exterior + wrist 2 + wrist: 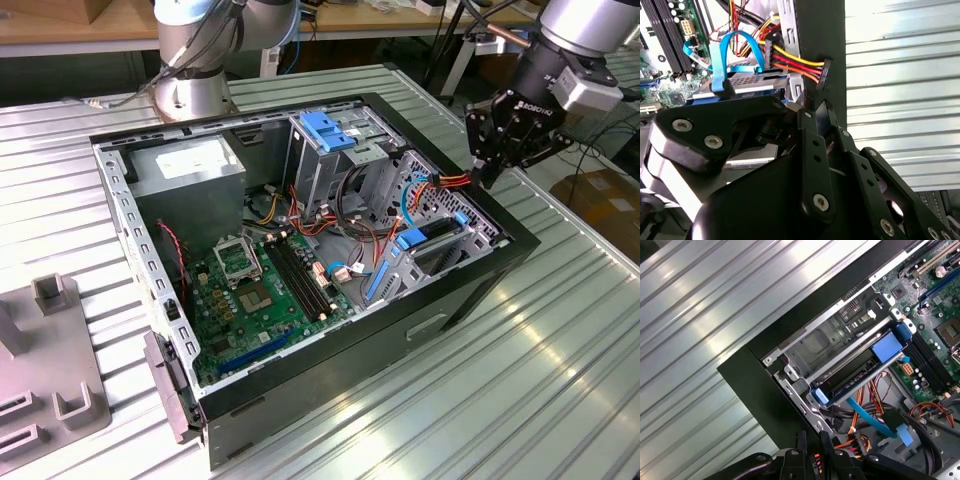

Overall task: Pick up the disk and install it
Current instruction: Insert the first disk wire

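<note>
The disk, a grey drive in a bright blue caddy rail, lies in the metal bay inside the open computer case, at the corner nearest the exterior view's right. It also appears in the exterior view as the disk and in the second wrist view as the disk, with a blue flat cable looped over it. My black gripper hangs just above the case's far right wall, apart from the disk. The fingertips of the gripper are slightly open with nothing between them, close beside a black power connector on yellow, red and orange wires.
The case holds a motherboard, a grey power supply and a drive cage topped by a blue bracket. Loose cables cross the middle. The arm's base stands behind the case. A grey fixture sits on the ribbed metal table.
</note>
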Available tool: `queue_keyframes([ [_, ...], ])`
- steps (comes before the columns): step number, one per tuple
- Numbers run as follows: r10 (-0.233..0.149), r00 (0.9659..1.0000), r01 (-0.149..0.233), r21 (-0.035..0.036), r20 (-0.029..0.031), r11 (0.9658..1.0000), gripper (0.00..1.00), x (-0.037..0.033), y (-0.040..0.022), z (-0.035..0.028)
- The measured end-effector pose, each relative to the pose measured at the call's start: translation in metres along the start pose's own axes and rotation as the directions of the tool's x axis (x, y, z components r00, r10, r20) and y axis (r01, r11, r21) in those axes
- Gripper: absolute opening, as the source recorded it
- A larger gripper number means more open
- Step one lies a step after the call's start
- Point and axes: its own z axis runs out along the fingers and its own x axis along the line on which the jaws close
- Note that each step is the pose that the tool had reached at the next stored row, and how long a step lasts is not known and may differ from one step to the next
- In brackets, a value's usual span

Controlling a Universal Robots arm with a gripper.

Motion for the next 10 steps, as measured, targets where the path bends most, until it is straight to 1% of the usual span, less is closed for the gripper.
queue_keyframes([
  [4, -0.001, 1.0, 0.001, -0.0005, -0.0011, 1.0, 0.25, -0.0015, -0.0057, 0.0016],
  [5, -0.001, 1.0, 0.001, -0.0003, -0.0018, 1.0, 0.31, -0.0019, -0.0067, 0.002],
  [6, -0.001, 1.0, 0.001, -0.0002, -0.0024, 1.0, 0.31, -0.0021, -0.0075, 0.0023],
  [7, -0.001, 1.0, 0.001, 0.0001, -0.0029, 1.0, 0.38, -0.0022, -0.0081, 0.0027],
  [10, -0.001, 1.0, 0.001, 0.0012, -0.0049, 1.0, 0.38, -0.0024, -0.0098, 0.0037],
])
